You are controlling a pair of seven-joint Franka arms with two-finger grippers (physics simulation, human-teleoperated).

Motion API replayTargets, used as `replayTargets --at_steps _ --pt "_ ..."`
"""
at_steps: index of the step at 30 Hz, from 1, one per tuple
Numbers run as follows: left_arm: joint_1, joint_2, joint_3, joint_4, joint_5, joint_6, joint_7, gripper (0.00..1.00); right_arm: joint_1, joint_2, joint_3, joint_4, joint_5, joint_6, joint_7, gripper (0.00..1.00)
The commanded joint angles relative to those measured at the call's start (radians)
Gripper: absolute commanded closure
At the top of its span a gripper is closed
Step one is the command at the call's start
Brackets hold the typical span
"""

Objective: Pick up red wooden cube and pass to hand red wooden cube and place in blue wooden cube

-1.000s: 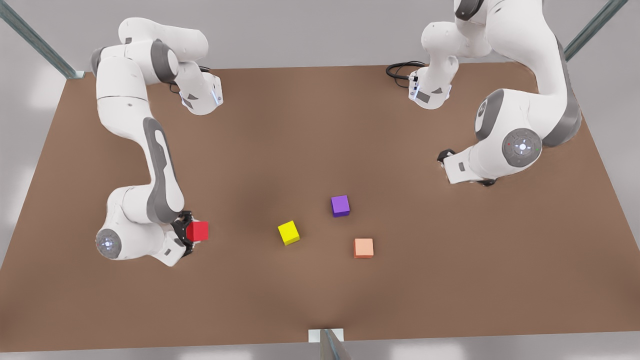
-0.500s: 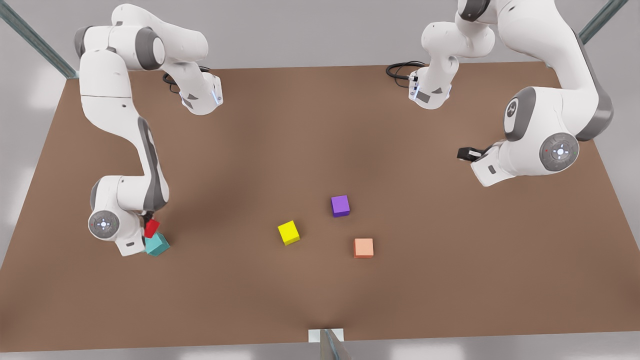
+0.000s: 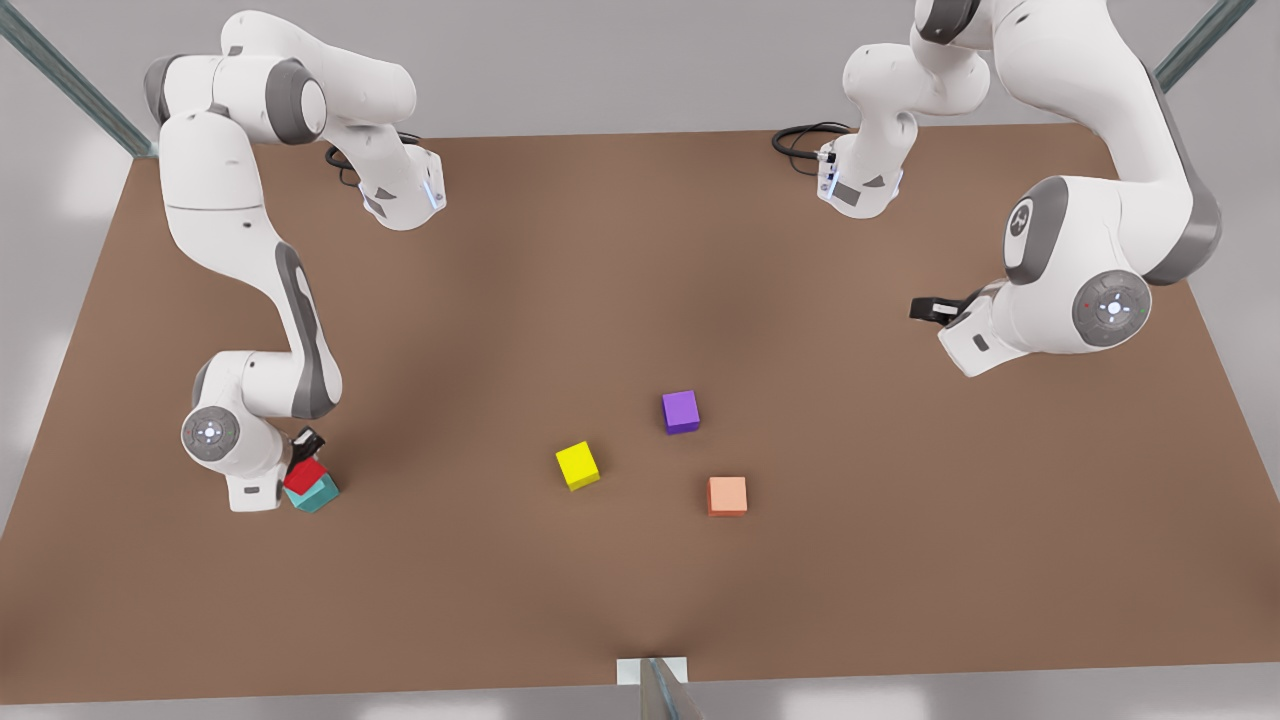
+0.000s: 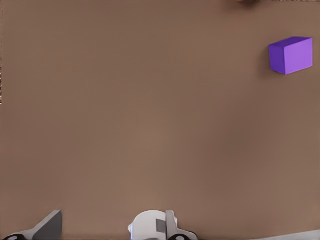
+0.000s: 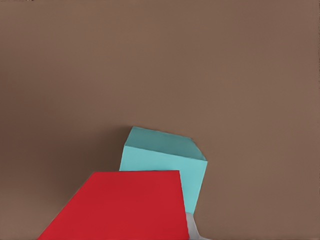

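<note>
My right gripper (image 3: 303,452) is at the front view's left, low over the table (image 3: 640,300), with the red cube (image 3: 305,474) pinched between its fingers and sitting on or just above the teal-blue cube (image 3: 318,493). From my right wrist, the red cube (image 5: 120,207) overlaps the near part of the blue cube (image 5: 167,162), so I cannot tell whether the two faces are already touching or whether a sliver of air remains. I judge this to be the placing step, nearly finished. To do it well I should square the red cube over the blue one, since it looks slightly off-centre and turned relative to it, then settle straight down until it rests flat and only then part my fingers and lift vertically, so that I do not drag the top cube sideways or nudge the lower one. My left gripper (image 3: 930,309) waits at the front view's right, well apart from the cubes; whether its fingers are parted or closed I cannot tell. The purple cube (image 3: 680,411), yellow cube (image 3: 577,465) and peach cube (image 3: 727,495) stand mid-table, out of my way.
</note>
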Motion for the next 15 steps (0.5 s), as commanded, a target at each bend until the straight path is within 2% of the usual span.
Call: replayTargets --at_steps 1,2,3,15 --pt "0.001 -0.002 0.000 0.000 0.000 -0.005 -0.059 0.00 -0.001 0.002 0.000 0.000 -0.008 0.042 0.181 0.43" --pt "-0.001 -0.006 -0.001 0.002 0.001 -0.006 -0.061 0.00 -0.001 0.002 0.000 0.000 -0.008 0.042 0.181 0.25" --pt "-0.002 -0.006 -0.002 0.002 0.001 -0.005 -0.071 0.00 -0.001 0.005 0.000 0.000 -0.008 0.045 0.184 0.00" --pt "-0.004 -0.003 -0.002 0.002 0.001 -0.003 -0.071 0.00 0.007 0.000 0.003 0.012 -0.008 0.028 0.190 0.00"
